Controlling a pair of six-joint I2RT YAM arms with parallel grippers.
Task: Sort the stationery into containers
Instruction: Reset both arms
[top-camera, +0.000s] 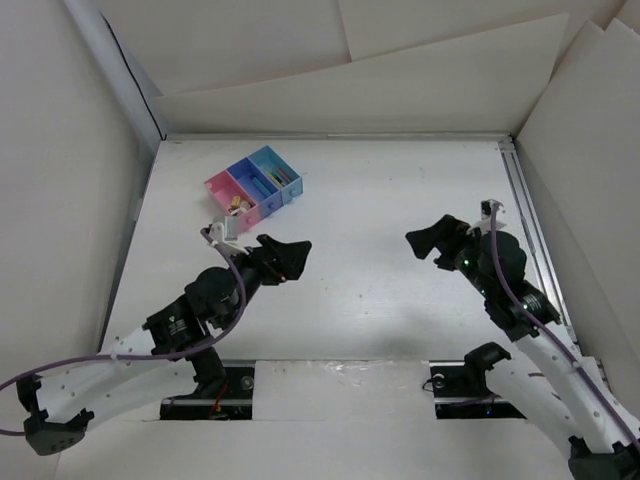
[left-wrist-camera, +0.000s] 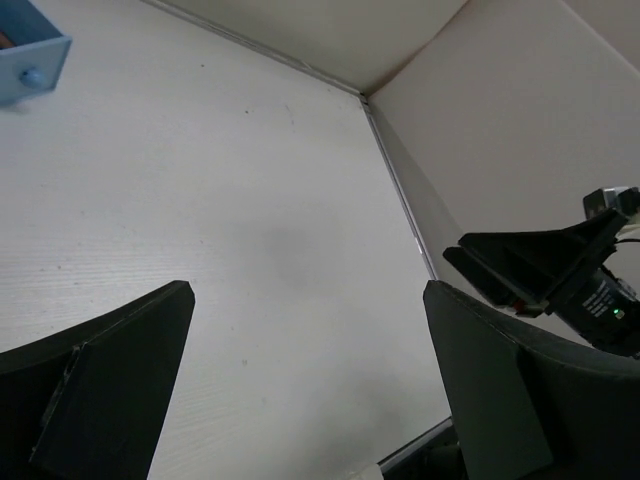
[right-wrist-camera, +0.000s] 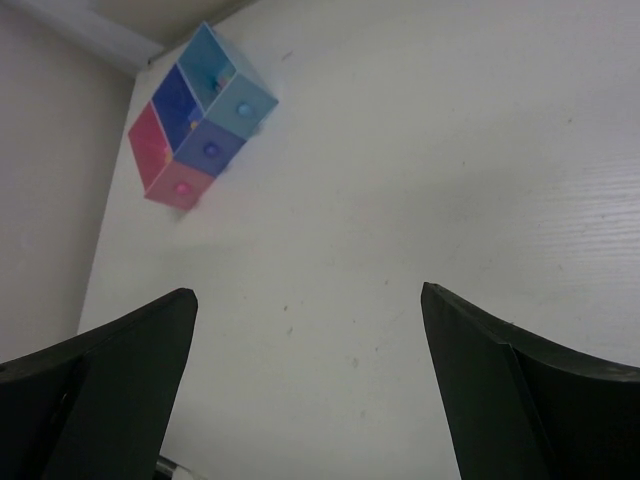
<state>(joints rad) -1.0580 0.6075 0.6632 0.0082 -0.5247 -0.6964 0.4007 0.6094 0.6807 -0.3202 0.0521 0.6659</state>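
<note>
The three joined containers stand at the back left of the table: pink (top-camera: 222, 190), dark blue (top-camera: 248, 181) and light blue (top-camera: 274, 168). Small stubby bits (top-camera: 237, 207) lie in the pink one, and thin sticks (top-camera: 280, 178) lie in the blue ones. The containers also show in the right wrist view (right-wrist-camera: 195, 115); a corner of the light blue one shows in the left wrist view (left-wrist-camera: 25, 60). My left gripper (top-camera: 285, 255) (left-wrist-camera: 307, 290) is open and empty, just in front of the containers. My right gripper (top-camera: 430, 243) (right-wrist-camera: 308, 292) is open and empty, right of centre, facing the containers.
White walls enclose the table on the left, back and right. A metal rail (top-camera: 530, 215) runs along the right edge. The right arm's gripper shows at the right of the left wrist view (left-wrist-camera: 540, 265). I see no loose stationery on the table surface (top-camera: 370, 200).
</note>
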